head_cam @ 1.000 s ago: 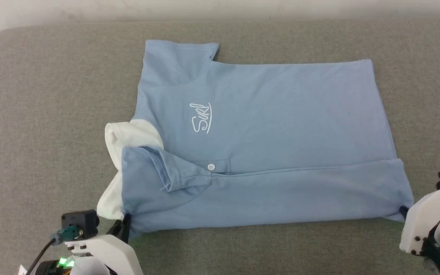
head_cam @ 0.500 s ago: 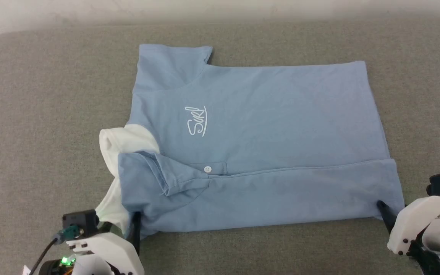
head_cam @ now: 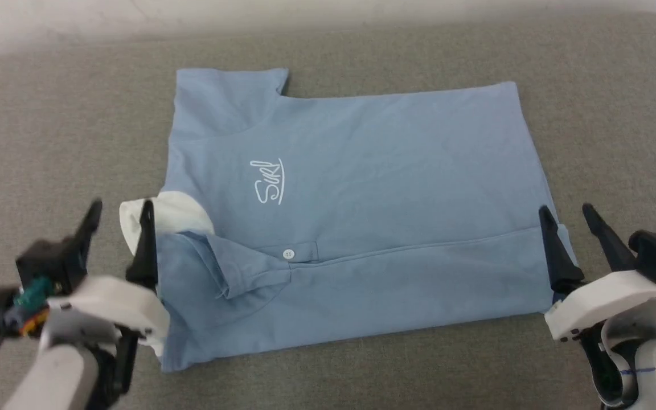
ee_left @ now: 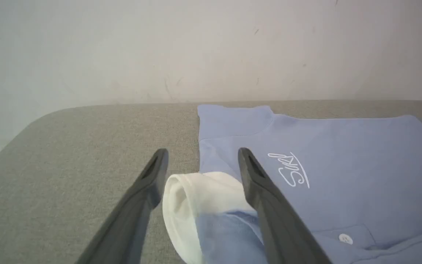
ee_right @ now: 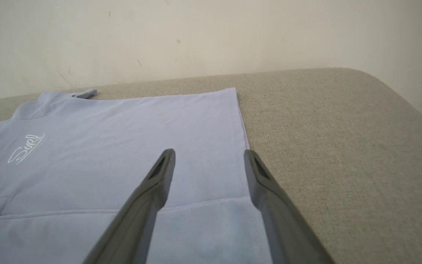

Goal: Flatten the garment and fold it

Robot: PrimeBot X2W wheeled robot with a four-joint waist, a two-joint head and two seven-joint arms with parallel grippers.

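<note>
The garment (head_cam: 373, 188) lies flat on the grey table (head_cam: 49, 131), collar end toward the robot's left. Its near long edge is folded over up to the button placket, and the white collar (head_cam: 174, 208) pokes out. The left end effector (head_cam: 121, 206) is at the collar end and the right end effector (head_cam: 565, 209) at the hem corner. Both are released, fingers spread, grasping nothing.

Left claw (head_cam: 122, 203), right claw (head_cam: 564, 208), fingers spread
</note>
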